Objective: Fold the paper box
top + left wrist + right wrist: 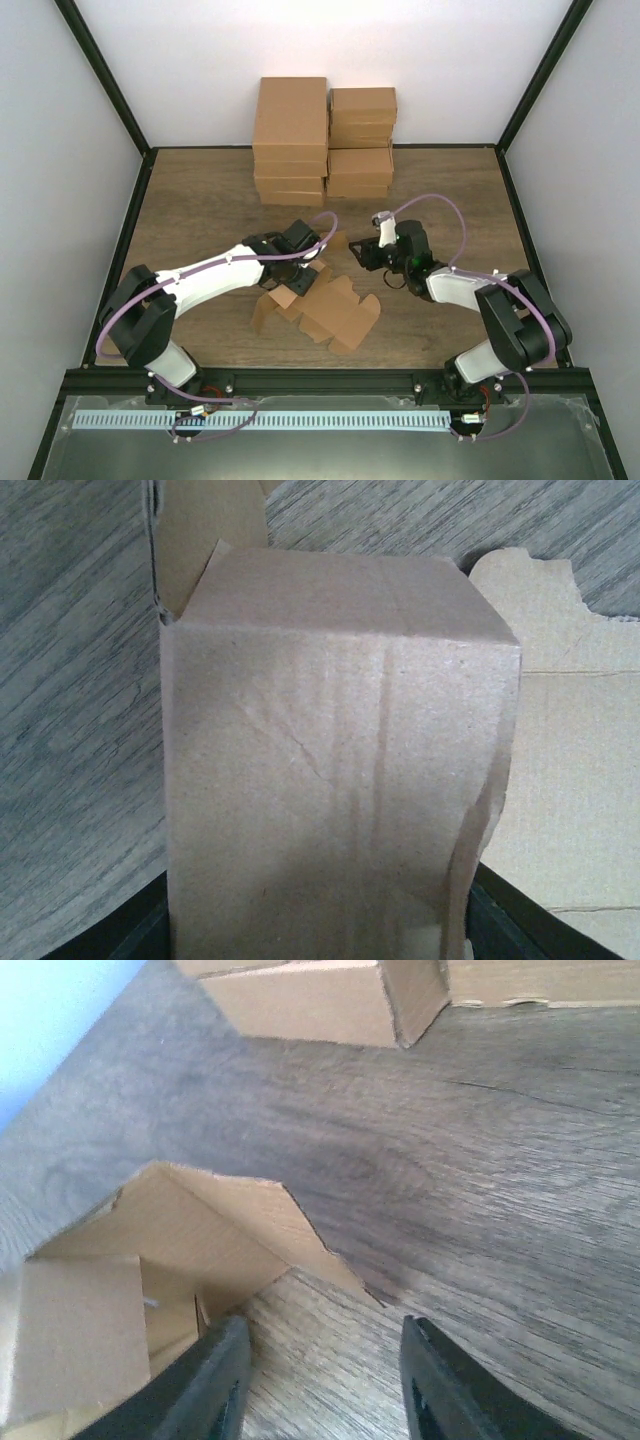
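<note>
— Where's the box (pixel 328 312)?
— On the table (pixel 200 200), partly folded, between my two arms.
— Your left pincer (pixel 297 270)?
— Clamped on an upright panel of the box.
— And the right pincer (pixel 322 1338)?
— Released, fingers apart over bare wood, near a flap, gripping nothing.

Right gripper (pixel 325 1385): at 6 o'clock, two dark fingers (pixel 215 1385) standing apart, only bare wood between them.
Paper box (pixel 190 1225): at 8 o'clock, tan cardboard, pointed flap raised over the table, just beside the left finger; contact cannot be told.
Cartons (pixel 320 1000): at 12 o'clock, brown, resting on the table, well apart from the gripper.
Table (pixel 480 1180): grey-brown wood grain, centre to 3 o'clock.
Blurred thing close to the camera: pale, at 10 o'clock.
</note>
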Robot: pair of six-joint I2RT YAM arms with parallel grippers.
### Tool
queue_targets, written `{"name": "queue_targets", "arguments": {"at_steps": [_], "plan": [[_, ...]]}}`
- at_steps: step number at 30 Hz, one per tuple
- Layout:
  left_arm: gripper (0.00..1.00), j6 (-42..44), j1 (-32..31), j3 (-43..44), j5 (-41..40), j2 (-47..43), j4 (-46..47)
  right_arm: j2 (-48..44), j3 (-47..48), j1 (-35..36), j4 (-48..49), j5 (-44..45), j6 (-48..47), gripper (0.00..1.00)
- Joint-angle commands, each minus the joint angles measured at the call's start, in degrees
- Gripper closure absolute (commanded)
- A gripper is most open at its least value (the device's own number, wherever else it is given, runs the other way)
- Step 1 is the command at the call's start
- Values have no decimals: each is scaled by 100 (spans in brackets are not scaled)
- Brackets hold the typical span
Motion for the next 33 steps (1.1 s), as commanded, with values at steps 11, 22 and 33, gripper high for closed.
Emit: {"name": "queue_targets", "arguments": {"at_steps": [11, 22, 33], "plan": [[43, 38, -58, -13, -75, 151, -39, 1136, 1086, -141, 610, -815, -1536, 36], [43, 39, -76, -4, -102, 168, -51, 1694, 1850, -156, 196, -1903, -3316, 36], [43, 48, -74, 3, -84, 96, -47, 1946, 2457, -545, -943, -3165, -4108, 68]]}}
